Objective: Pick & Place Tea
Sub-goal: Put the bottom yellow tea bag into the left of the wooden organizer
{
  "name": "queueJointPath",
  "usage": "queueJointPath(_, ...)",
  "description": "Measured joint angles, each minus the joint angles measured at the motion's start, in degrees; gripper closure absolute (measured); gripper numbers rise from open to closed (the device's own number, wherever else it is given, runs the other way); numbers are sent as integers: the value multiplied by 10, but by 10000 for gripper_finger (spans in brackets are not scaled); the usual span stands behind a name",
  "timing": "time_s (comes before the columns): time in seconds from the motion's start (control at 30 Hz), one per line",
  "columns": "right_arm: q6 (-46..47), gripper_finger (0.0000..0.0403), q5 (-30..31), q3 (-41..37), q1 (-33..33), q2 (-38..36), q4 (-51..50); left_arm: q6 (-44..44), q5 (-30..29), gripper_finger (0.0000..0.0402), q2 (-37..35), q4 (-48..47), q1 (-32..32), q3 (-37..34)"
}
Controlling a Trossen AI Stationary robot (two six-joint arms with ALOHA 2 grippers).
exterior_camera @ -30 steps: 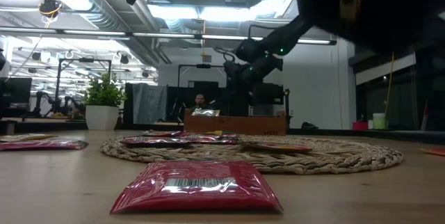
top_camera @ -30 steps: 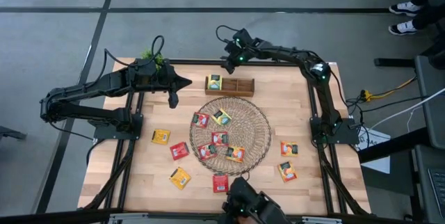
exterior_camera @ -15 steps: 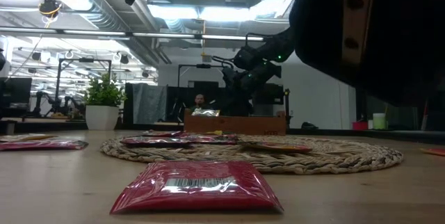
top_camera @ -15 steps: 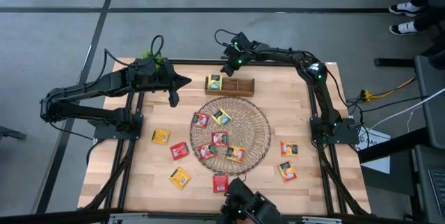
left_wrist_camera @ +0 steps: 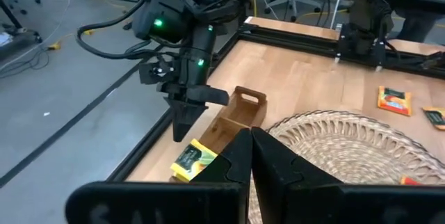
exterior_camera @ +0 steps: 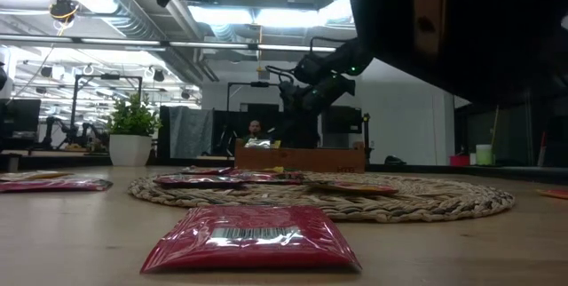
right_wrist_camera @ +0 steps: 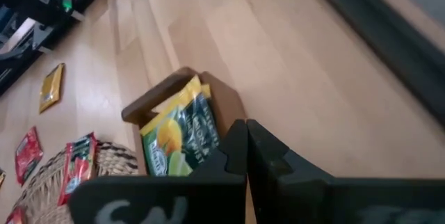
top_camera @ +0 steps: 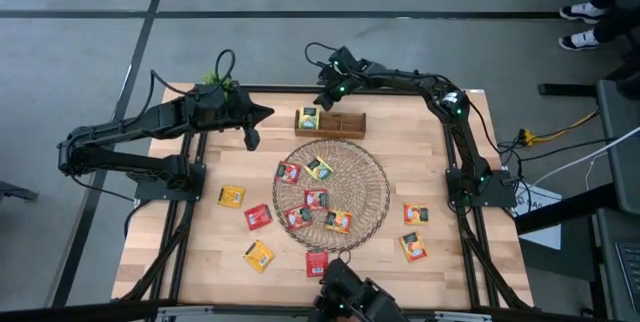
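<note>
Your right gripper [top_camera: 325,89] hangs low at the table's far edge, clenched and empty, beside the wooden box [top_camera: 330,122] holding one yellow sachet [top_camera: 308,117]. Left gripper [top_camera: 250,142] waits clenched. Swing back carelessly and you could knock that box off.

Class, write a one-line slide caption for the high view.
Both grippers shut: right gripper beside the wooden box holding one sachet; left gripper waits nearby.
</note>
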Motion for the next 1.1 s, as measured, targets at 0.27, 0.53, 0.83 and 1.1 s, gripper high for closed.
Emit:
queueJointPath(0.27,-16,403,36,3,0,0,-19,4,-1,397,0,0,0,0)
queueJointPath(0.53,-16,403,43,3,2,0,-21,6,-1,398,0,11,0,0)
queueJointPath(0.83,-16,403,43,3,17,0,-30,6,3,394,0,17,0,0)
queueJointPath(1.1,-16,403,34,3,28,0,-31,6,3,400,0,17,0,0)
